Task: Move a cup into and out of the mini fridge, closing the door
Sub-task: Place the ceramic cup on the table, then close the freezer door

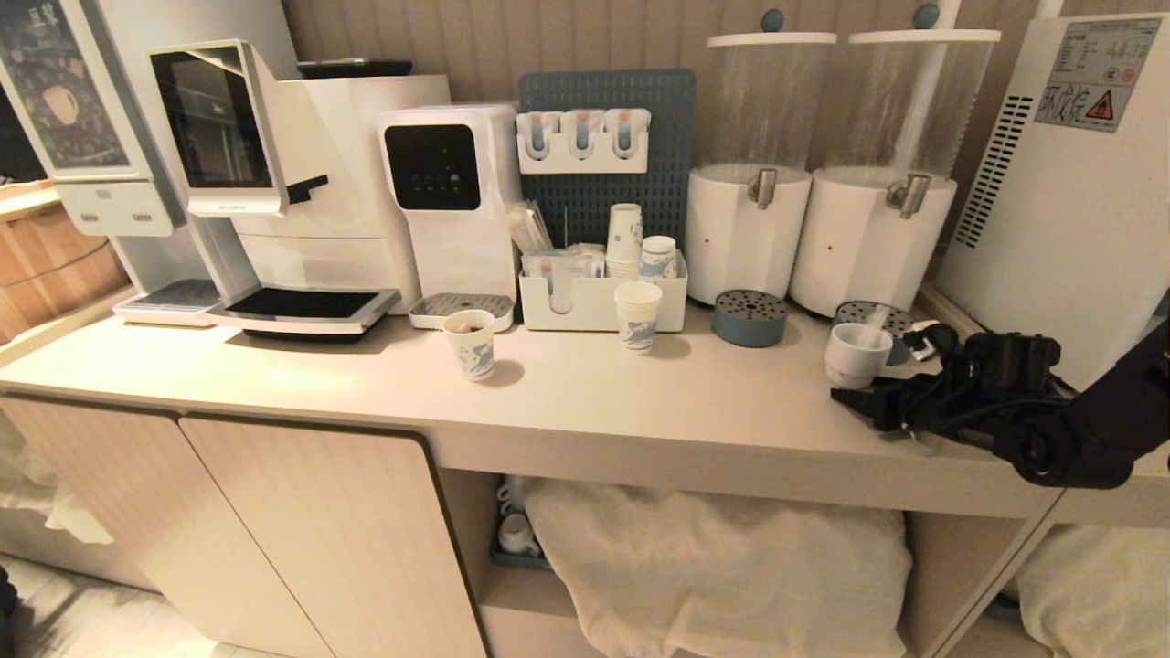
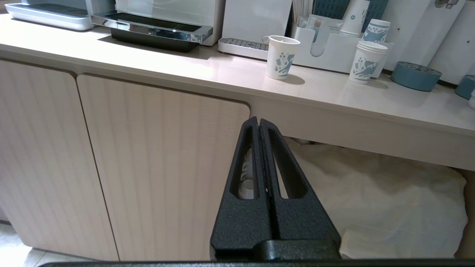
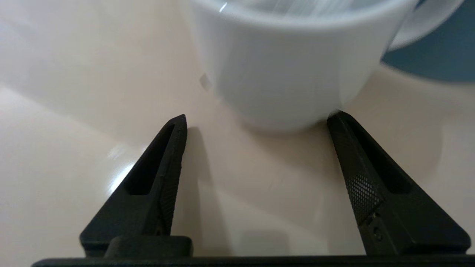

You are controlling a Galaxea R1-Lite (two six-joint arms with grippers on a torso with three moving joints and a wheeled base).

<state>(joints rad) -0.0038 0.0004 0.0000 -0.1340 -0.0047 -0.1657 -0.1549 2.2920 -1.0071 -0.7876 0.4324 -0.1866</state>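
Note:
The cup (image 1: pixel 857 352), a squat white mug, stands on the counter (image 1: pixel 640 393) at the right, in front of a drink dispenser. My right gripper (image 1: pixel 876 382) lies low on the counter just in front of it, open. In the right wrist view the cup (image 3: pixel 289 63) fills the space just beyond the gripper (image 3: pixel 259 115), and one fingertip (image 3: pixel 339 120) reaches its base; nothing is held. The mini fridge (image 1: pixel 1051 228) shows only its vented side at the far right; its door is out of view. My left gripper (image 2: pixel 258 120) hangs shut before the cabinet front.
Two printed paper cups (image 1: pixel 471 344) (image 1: pixel 637 315) stand mid-counter by a white organiser (image 1: pixel 599 306). Two white drink dispensers (image 1: pixel 745 233) (image 1: pixel 873 242) with blue drip trays (image 1: pixel 749 317) stand behind the cup. A coffee machine (image 1: pixel 274 183) is at the left. White bags (image 1: pixel 722 567) lie under the counter.

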